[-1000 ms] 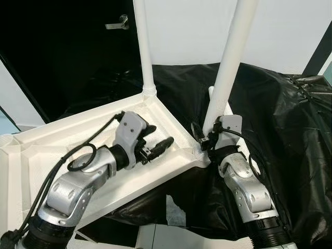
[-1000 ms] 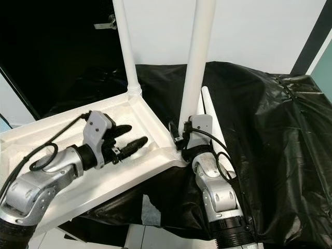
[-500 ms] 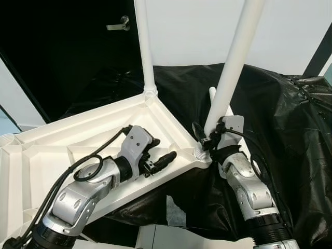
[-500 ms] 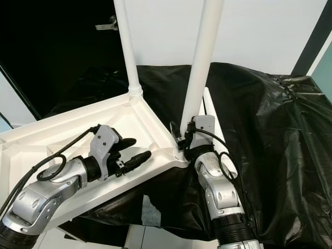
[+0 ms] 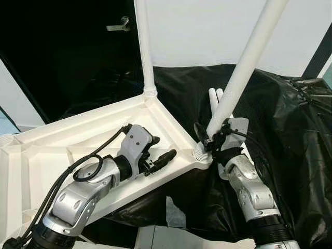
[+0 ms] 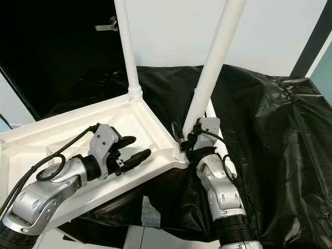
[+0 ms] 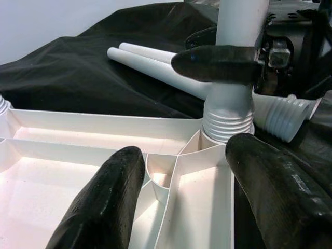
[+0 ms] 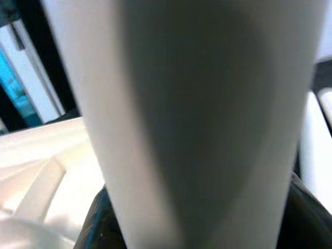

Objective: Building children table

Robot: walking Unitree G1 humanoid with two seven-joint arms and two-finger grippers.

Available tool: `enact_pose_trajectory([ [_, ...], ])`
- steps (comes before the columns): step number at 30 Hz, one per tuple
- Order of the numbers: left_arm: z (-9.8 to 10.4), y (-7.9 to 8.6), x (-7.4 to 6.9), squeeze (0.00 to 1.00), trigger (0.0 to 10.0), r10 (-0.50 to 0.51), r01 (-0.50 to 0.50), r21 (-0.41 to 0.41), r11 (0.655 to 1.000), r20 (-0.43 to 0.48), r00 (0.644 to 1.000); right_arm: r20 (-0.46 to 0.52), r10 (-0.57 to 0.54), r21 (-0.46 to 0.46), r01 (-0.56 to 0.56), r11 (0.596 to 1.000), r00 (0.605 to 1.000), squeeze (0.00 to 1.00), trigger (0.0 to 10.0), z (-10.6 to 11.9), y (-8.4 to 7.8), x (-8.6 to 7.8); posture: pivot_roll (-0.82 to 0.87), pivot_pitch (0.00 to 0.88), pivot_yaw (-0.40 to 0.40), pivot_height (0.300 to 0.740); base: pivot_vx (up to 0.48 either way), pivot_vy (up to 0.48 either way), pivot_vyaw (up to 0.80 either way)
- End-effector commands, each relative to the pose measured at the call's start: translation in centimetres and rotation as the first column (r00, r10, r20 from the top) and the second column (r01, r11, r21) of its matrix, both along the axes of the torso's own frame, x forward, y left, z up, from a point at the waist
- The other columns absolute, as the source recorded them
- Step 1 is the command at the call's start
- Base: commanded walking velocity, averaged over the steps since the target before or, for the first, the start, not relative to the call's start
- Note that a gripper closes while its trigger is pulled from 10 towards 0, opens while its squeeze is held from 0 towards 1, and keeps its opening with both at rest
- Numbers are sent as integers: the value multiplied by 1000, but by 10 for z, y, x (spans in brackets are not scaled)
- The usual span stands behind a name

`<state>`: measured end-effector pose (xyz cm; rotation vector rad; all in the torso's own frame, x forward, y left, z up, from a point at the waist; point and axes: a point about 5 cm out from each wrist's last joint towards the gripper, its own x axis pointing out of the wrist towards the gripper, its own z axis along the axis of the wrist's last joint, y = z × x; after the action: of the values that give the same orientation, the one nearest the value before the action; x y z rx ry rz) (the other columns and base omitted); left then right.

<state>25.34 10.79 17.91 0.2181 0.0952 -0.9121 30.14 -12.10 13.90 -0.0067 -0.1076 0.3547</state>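
The white table top (image 5: 46, 150) lies upside down, ribs up, on a surface covered in black cloth. One white leg (image 5: 144, 52) stands upright in its far corner socket. My right gripper (image 5: 209, 137) is shut on a second leg (image 5: 249, 57) just above its threaded end (image 7: 227, 122). That end sits at the near corner socket and the leg leans to the right. My left gripper (image 5: 162, 149) hovers open over the ribbed underside close to that corner, its fingers (image 7: 104, 207) on either side of a rib. Two loose legs (image 5: 213, 97) lie on the cloth behind.
Black plastic cloth (image 5: 290, 119) drapes the surface and hangs over its front edge. A dark door with a metal handle (image 5: 118, 23) stands behind on the left, a white wall behind the legs. Another threaded leg end (image 7: 280, 118) lies beside the corner.
The leg in my right gripper has tipped from nearly upright to leaning right. My left gripper crept closer to the near corner, then held still.
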Motion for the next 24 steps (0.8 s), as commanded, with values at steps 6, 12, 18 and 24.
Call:
enact_pose_trajectory([
  [6,4,4,0,0,10000,-62,62,18,998,6,998,-125,73,-179,-95,979,990,0,10000,-45,-1,-17,92,0,15,740,0,0,0],
  [12,6,6,1,0,10000,-60,60,19,998,12,998,-122,117,-206,-140,969,986,0,10000,-52,-1,-22,93,0,19,740,0,0,0],
  [18,10,8,3,0,10000,-55,55,25,998,22,998,-98,184,-229,-202,952,978,0,10000,-57,-2,-27,99,0,31,740,0,0,0],
  [24,12,9,4,0,10000,-52,51,27,998,28,998,-147,182,-169,-206,964,972,0,10000,-65,-4,-29,100,0,34,740,0,0,0],
])
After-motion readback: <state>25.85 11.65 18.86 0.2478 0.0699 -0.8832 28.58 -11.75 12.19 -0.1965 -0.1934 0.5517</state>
